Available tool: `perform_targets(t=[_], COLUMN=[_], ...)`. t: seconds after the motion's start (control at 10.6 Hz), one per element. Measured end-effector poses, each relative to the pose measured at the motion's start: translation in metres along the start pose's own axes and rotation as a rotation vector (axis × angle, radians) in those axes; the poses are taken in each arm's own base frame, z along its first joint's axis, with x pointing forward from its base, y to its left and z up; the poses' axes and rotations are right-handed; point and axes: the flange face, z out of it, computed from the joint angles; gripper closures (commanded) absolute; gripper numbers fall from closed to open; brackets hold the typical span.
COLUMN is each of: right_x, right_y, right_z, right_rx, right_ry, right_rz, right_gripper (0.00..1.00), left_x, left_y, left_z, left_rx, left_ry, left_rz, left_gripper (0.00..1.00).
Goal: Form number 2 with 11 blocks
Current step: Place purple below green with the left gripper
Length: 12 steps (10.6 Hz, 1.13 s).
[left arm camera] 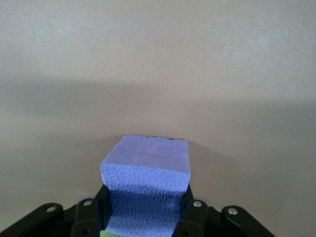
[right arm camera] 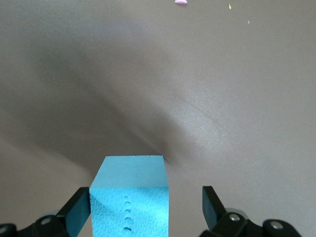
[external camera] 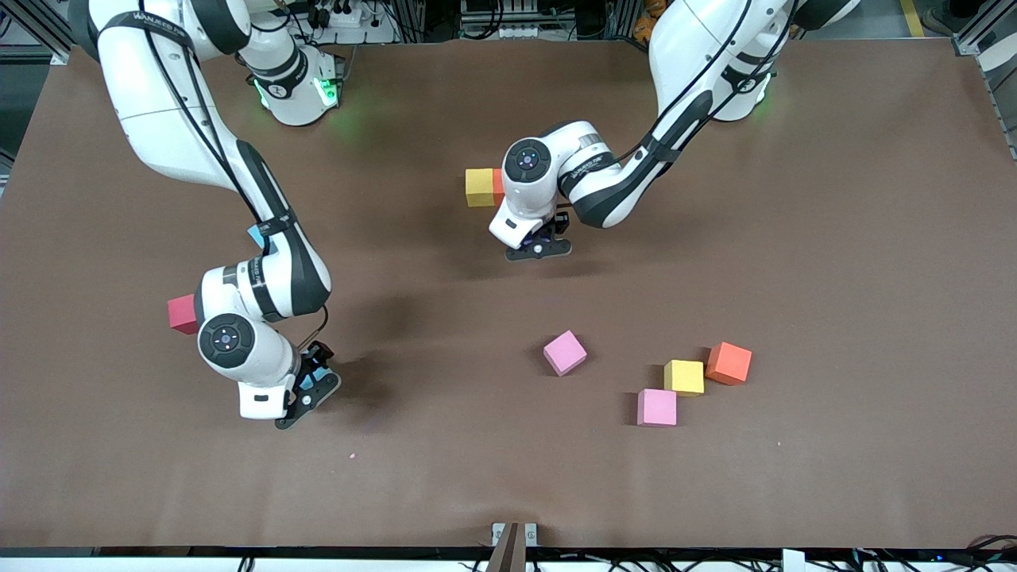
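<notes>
My left gripper [external camera: 540, 248] hangs over the middle of the table, shut on a purple block [left arm camera: 145, 168] that its fingers squeeze inward. My right gripper [external camera: 312, 383] is low at the right arm's end, open around a light blue block [right arm camera: 131, 197]. One finger touches that block and the other stands apart from it. Beside the left wrist, a yellow block [external camera: 479, 187] touches an orange-red one [external camera: 498, 187] that the arm partly hides. No number 2 shows in any view.
Nearer the front camera lie a pink block [external camera: 565, 353], a second pink block [external camera: 657, 407], a yellow block [external camera: 684, 377] and an orange block [external camera: 728, 363]. A red block [external camera: 183, 314] peeks out beside the right arm's wrist.
</notes>
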Motion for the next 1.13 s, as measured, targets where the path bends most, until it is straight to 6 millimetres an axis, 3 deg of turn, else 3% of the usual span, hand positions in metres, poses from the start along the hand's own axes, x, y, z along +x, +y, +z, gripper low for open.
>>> perform_targets(t=[0.28,0.47,0.57,0.94,1.13], right_x=[-0.001,-0.002,-0.002,-0.003,-0.007], right_y=[0.001,0.004,0.004,-0.002,-0.003], right_z=[0.000,0.000,0.000,0.006,0.013], right_rx=[-0.001,-0.001,0.000,0.012,0.026], right_ry=[-0.001,0.000,-0.001,-0.011,-0.020], right_rz=[-0.040,-0.055,-0.059,-0.075,-0.115], right_gripper=[0.00,0.00,0.00,0.00,0.00], left_x=[-0.001,-0.001,-0.001,0.001,0.015], left_y=[-0.001,-0.003,-0.005,-0.010,-0.004], left_z=[0.000,0.001,0.002,0.008,-0.014], left_rx=[0.003,0.006,0.010,0.019,-0.019], left_ry=[0.001,0.000,-0.001,-0.003,0.024], left_rz=[0.000,-0.036,-0.046,-0.109,-0.160], left_gripper=[0.47,0.37,0.01,0.00,0.00])
